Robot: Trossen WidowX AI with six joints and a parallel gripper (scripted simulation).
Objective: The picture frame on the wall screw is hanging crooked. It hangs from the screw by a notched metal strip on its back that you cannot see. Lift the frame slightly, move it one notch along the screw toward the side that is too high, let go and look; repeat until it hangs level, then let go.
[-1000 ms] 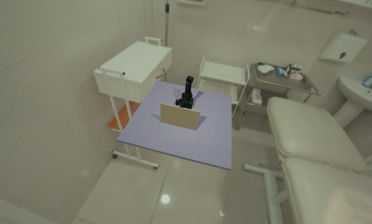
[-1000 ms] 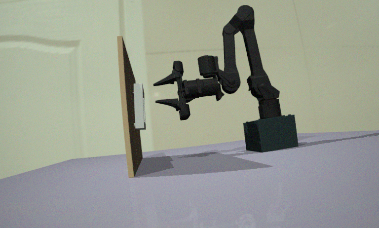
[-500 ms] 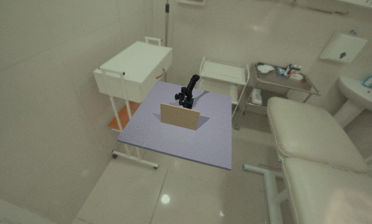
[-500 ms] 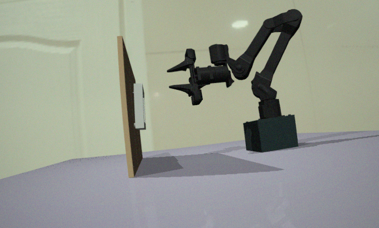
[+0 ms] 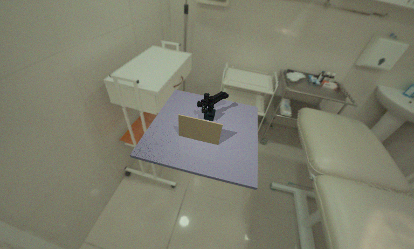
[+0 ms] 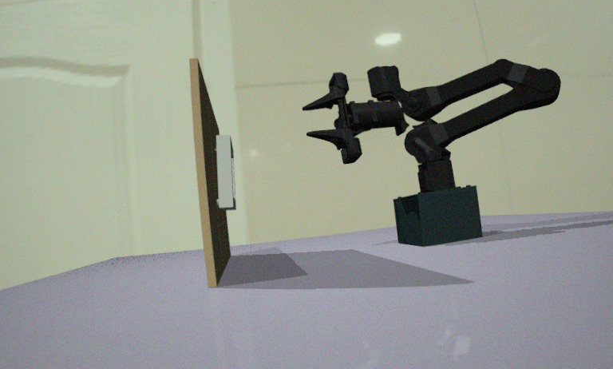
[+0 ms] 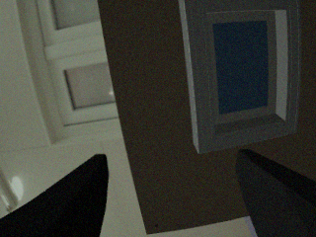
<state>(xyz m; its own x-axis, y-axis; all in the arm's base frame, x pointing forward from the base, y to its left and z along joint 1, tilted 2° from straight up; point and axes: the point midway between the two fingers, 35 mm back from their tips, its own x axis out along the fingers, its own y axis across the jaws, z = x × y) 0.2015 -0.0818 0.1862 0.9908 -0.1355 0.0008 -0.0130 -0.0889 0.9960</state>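
The picture frame [image 6: 224, 172] [image 7: 200, 99], grey around a blue picture, hangs on the tan upright board [image 5: 199, 129] [image 6: 210, 188] [image 7: 143, 123]. In the wrist view its lower edge rises to the right, as does the board's bottom edge; how far it is off level is hard to tell. The frame's top is cut off there. The top view shows only the board's back. My gripper [image 6: 305, 121] [image 7: 173, 162] is open and empty, well back from the frame and touching nothing. The screw and the notched strip are hidden.
The board stands on a lilac table [image 5: 232, 164] [image 6: 316, 324]. The arm's dark base box [image 6: 447, 218] stands on the table on the frame's side of the board. White trolleys and a padded couch [image 5: 345, 149] are in the room beyond the table.
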